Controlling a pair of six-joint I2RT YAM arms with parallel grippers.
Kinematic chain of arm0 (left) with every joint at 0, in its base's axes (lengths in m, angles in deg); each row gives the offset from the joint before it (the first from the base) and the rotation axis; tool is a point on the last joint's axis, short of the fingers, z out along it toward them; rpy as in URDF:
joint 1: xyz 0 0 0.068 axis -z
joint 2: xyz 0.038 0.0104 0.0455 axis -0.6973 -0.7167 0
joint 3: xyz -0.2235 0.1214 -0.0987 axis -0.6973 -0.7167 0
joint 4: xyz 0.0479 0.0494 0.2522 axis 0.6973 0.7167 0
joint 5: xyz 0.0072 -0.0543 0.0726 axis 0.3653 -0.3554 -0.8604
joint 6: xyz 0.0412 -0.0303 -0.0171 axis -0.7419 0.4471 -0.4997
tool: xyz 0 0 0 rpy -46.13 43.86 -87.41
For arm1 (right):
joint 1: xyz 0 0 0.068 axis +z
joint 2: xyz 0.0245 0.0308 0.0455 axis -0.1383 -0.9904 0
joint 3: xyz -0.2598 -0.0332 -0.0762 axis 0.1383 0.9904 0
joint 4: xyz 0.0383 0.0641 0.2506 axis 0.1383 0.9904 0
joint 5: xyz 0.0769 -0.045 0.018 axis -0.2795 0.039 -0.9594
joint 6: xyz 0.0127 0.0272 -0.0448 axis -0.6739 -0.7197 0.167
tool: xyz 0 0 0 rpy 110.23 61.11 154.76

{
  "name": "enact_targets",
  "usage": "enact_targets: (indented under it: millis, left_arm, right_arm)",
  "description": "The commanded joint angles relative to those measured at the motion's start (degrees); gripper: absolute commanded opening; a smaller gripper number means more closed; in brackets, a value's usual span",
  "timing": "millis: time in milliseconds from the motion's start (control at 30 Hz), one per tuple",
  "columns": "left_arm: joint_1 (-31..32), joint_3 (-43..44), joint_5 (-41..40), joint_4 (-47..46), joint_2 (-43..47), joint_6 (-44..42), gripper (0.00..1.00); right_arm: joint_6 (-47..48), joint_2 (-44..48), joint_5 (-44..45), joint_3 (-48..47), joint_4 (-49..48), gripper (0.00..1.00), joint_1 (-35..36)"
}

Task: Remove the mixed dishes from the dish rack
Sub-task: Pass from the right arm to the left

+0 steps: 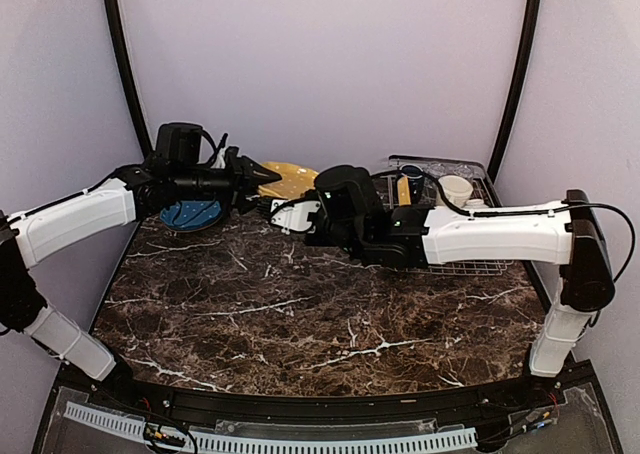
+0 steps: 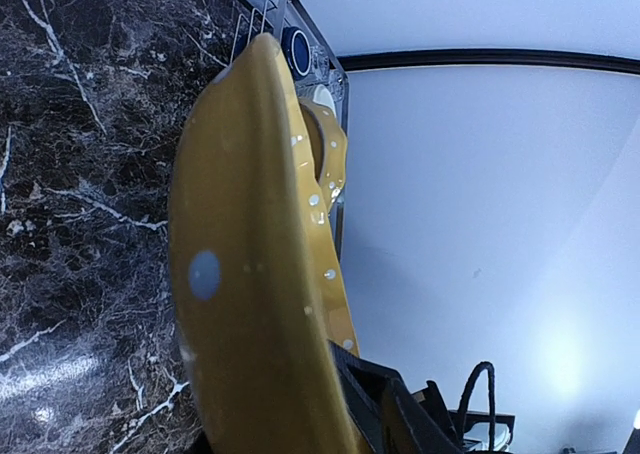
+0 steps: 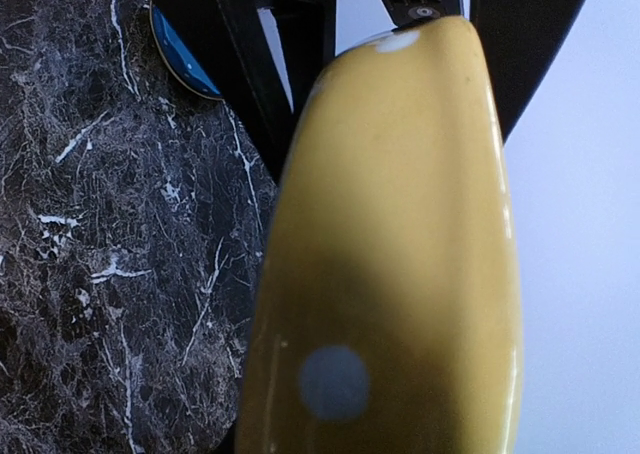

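My left pincer point(image 1: 266, 175) is closing on the rim of the glossy mustard-yellow ceramic plate point(image 1: 292, 179). One black finger point(image 2: 385, 414) lies against its inner face. My right pincer point(image 1: 284, 214) is at the plate's near edge. Its own camera is filled by the plate's underside and shows no fingertips, but the pincer most likely grips the plate. The plate sits tilted between my two arms, left of the rack. It looks raised off the dark white-veined marble worktop point(image 1: 300, 319), but I can't confirm a gap.

Risks:
- The glaze is smooth and slick with pale specks, and a thin rim pinch could let the plate pivot or slide out.
- If both pincers pull at once, it may twist free or chip.
- If the right releases before the left is secure, it drops on hard stone.
- The round blue dotted plate point(image 1: 190, 214) lies flat just beside my left pincer and could get clipped.

The yellow plate is round and shallow with a curled lip and many whitish spots. The silver wire dish rack point(image 1: 480, 267) at right rear is thin and springy, and it holds a cream ceramic mug point(image 1: 455, 189).
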Motion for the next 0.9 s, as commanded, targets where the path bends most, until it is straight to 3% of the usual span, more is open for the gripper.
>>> enact_targets:
  millis: [0, 133, 333, 433, 500, 633, 700, 867]
  left_arm:
    - [0.73, 2.34, -0.31, 2.68, -0.60, -2.91, 0.40]
    - [0.77, 3.13, -0.10, 3.39, -1.08, -4.59, 0.30]
    - [0.46, 4.54, 0.71, 3.94, -2.12, -8.47, 0.04]
    - [-0.58, 4.89, 1.52, 4.36, -2.96, -9.35, 0.01]
    - [-1.89, 4.71, 1.98, 3.66, -2.99, -9.81, 0.01]
    - [-5.45, 5.15, 3.11, 2.74, -2.93, -11.56, 0.01]
    - [-7.75, 5.42, 3.48, 2.66, -2.97, -12.79, 0.01]
    - [-15.54, 5.21, 4.62, 0.11, -3.92, -16.62, 0.01]
  right_arm:
    - [2.64, 0.53, 3.30, -1.38, -14.20, 0.00, 1.01]
    - [3.02, 0.49, 3.46, -1.06, -14.57, 0.00, 1.12]
    - [1.22, 0.77, 3.39, 0.03, -13.94, 0.18, 0.96]
    - [-0.55, 1.51, 3.47, 1.26, -12.61, 0.36, 0.86]
    - [-1.94, 2.15, 3.73, 2.10, -11.59, 0.60, 0.75]
    - [-5.48, 4.02, 3.35, 4.32, -9.80, 0.90, 0.60]
    - [-7.24, 5.01, 3.02, 5.40, -9.28, 0.98, 0.59]
    - [-15.68, 8.59, 1.91, 6.50, -5.24, 0.99, -0.38]
